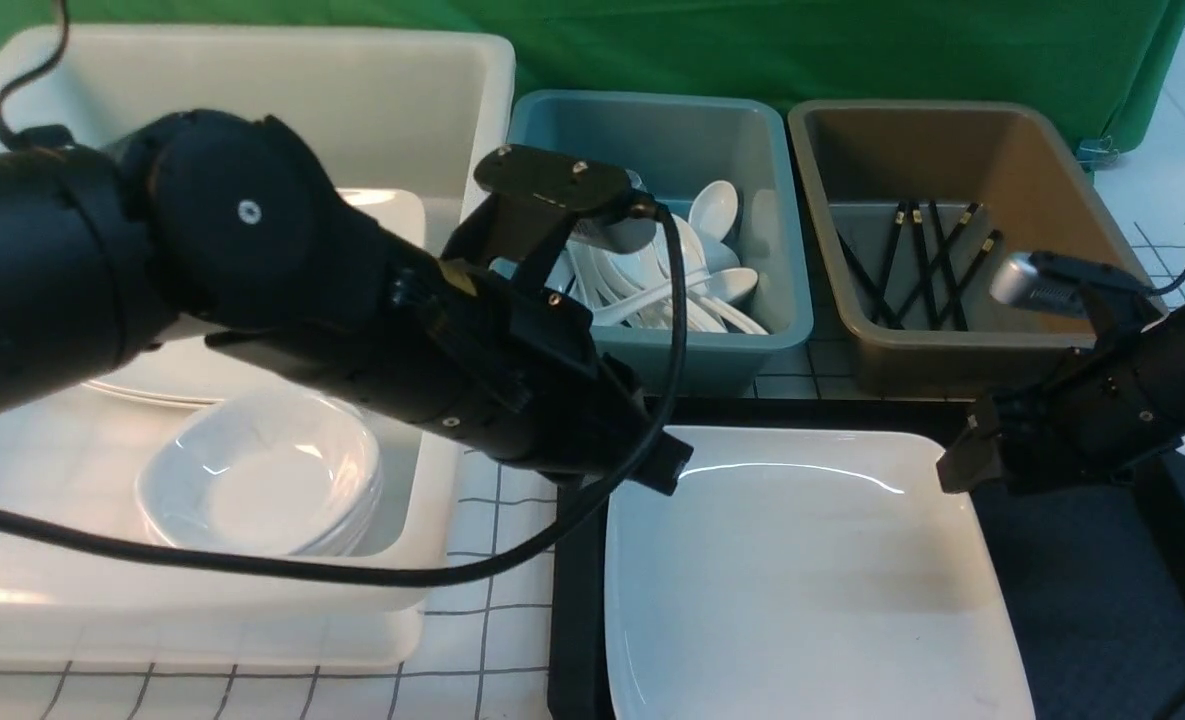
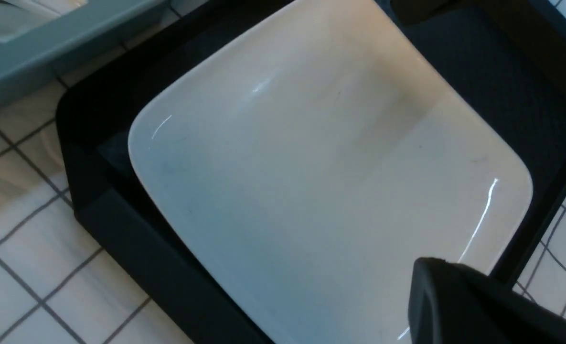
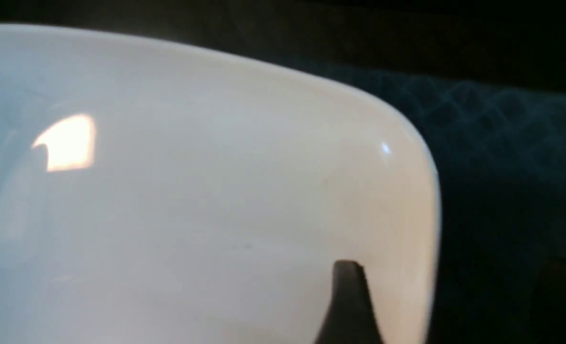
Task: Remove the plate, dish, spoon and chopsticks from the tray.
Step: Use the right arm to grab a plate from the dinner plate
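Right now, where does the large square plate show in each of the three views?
Front view: plate lower centre-right, lying in the black tray.
Left wrist view: plate fills most of the picture.
Right wrist view: one rounded corner of it covers most of the picture.
Shared landmark: the tray's dark floor beside the plate, in all three.

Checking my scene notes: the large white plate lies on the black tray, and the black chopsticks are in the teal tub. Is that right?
One slip: the chopsticks lie in the brown tub, as the front view shows; the teal tub holds white spoons. The plate is on the tray.
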